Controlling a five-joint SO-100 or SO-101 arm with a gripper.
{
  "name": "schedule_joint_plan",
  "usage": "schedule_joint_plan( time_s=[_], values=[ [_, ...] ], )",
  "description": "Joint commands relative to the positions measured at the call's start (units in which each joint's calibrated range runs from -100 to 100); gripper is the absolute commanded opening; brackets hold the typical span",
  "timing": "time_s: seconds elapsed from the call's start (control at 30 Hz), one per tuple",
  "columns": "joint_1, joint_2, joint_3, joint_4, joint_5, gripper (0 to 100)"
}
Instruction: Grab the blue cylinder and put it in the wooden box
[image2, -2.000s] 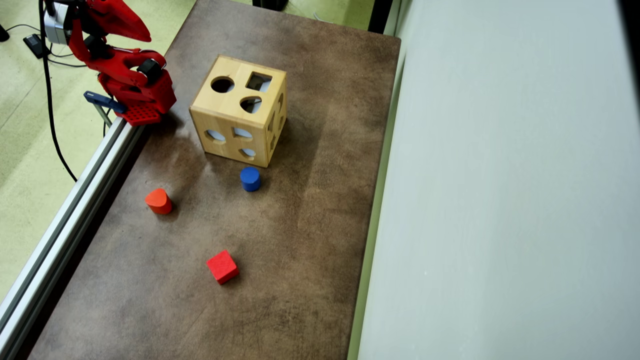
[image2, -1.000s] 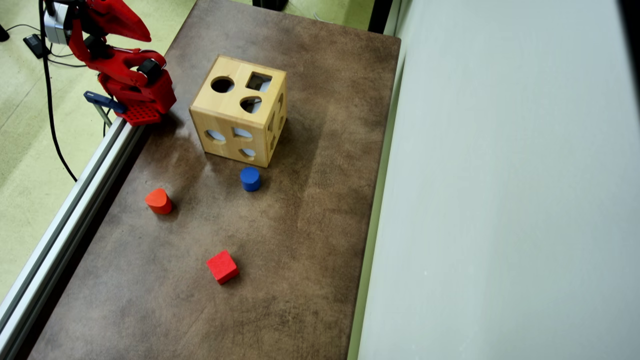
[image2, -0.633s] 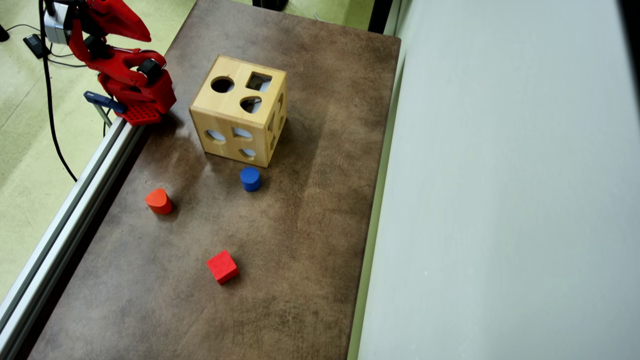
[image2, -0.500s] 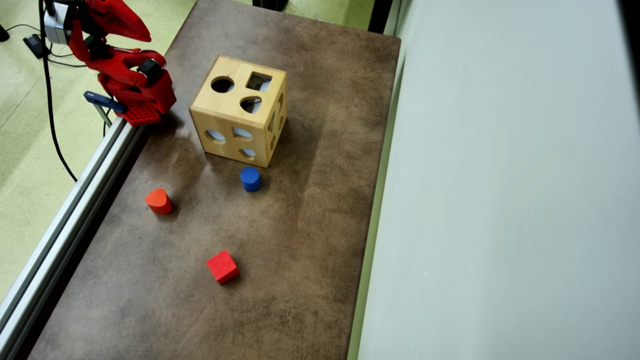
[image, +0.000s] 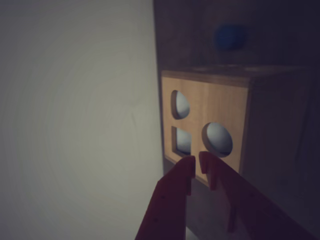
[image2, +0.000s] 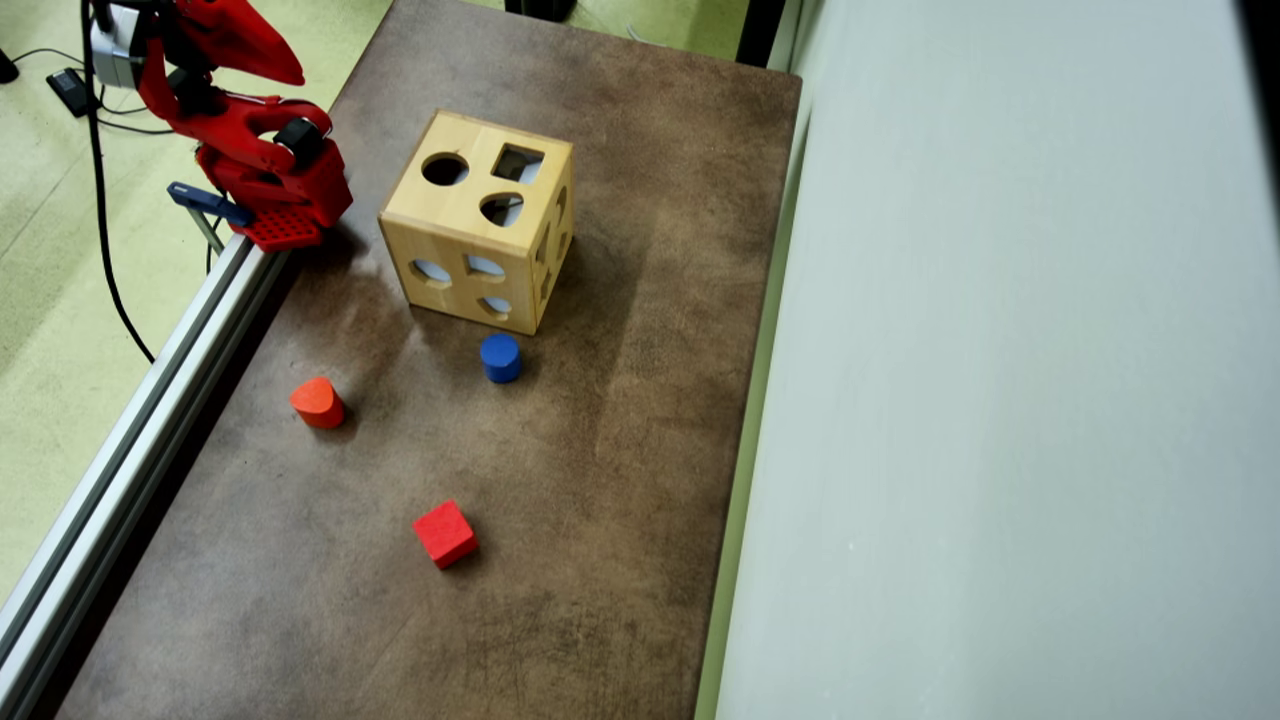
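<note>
Pincer (image: 197, 161) seen nearly closed in wrist view, tips almost touching, nothing held. Wooden box (image2: 480, 220) noted on tabletop (image2: 620, 420). Blue cylinder (image2: 500, 357) found upright just below box in overhead view, untouched. Red cube (image2: 445, 534) well below box.

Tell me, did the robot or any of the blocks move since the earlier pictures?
Nothing visibly changed. The red arm stays folded at the table's corner. The blue cylinder stays beside the wooden box; the red rounded block and red cube have not moved.
</note>
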Motion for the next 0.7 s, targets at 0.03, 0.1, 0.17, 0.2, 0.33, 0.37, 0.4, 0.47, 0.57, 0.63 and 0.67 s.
schedule_joint_plan(
  time_s=[0.03, 0.1, 0.17, 0.2, 0.33, 0.37, 0.4, 0.47, 0.57, 0.63, 0.67],
  values=[
    [0.3, 24.4, -13.8, -0.2, 0.0, 3],
    [0.3, 32.2, -20.4, -0.2, 0.0, 3],
    [0.4, 39.7, -25.9, -0.2, 0.2, 3],
    [0.4, 43.4, -27.9, -0.2, 0.3, 3],
    [1.5, 57.0, -31.3, -0.2, 0.3, 3],
    [2.7, 60.3, -31.4, -0.3, 0.3, 3],
    [4.0, 63.2, -31.4, -0.8, 0.3, 3],
    [7.2, 68.8, -31.4, -3.5, 0.3, 3],
    [12.1, 74.4, -31.4, -9.7, 0.4, 3],
    [14.3, 77.3, -31.4, -14.1, 0.4, 3],
    [14.8, 78.4, -31.4, -15.8, 0.4, 3]
  ],
)
